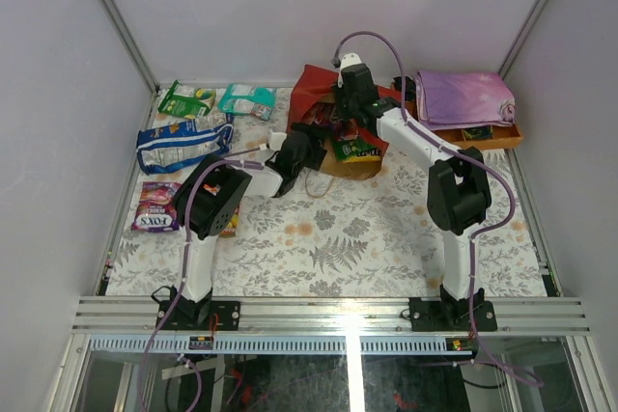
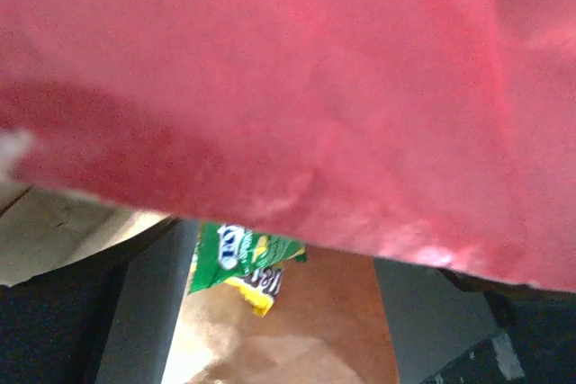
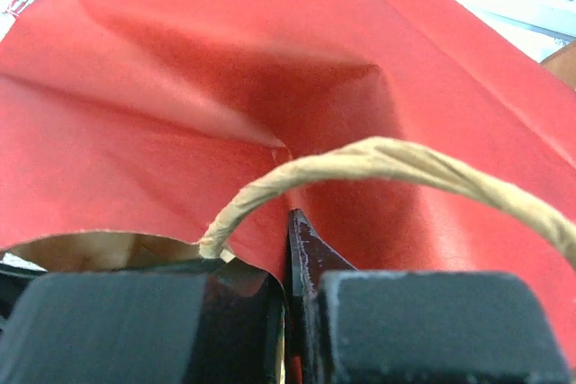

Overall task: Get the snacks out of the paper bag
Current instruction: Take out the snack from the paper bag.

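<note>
The red paper bag (image 1: 314,89) lies on its side, its brown kraft mouth (image 1: 352,163) facing the front. My right gripper (image 1: 344,113) is shut on the bag's upper rim (image 3: 180,177) and holds it lifted, with a string handle (image 3: 387,164) looping over the fingers. My left gripper (image 1: 311,140) reaches into the mouth, jaws apart and nothing between them. Just ahead of it a green and yellow snack packet (image 2: 236,258) rests on the kraft floor (image 2: 306,330). Out on the table lie a green bag (image 1: 183,101), a teal bag (image 1: 246,98), a blue-white bag (image 1: 182,144) and a purple Fox's bag (image 1: 156,207).
A wooden tray (image 1: 497,137) at the back right carries a folded purple cloth (image 1: 463,94). An orange packet (image 1: 230,227) peeks out beside the left arm's elbow. Grey walls close in the table on three sides.
</note>
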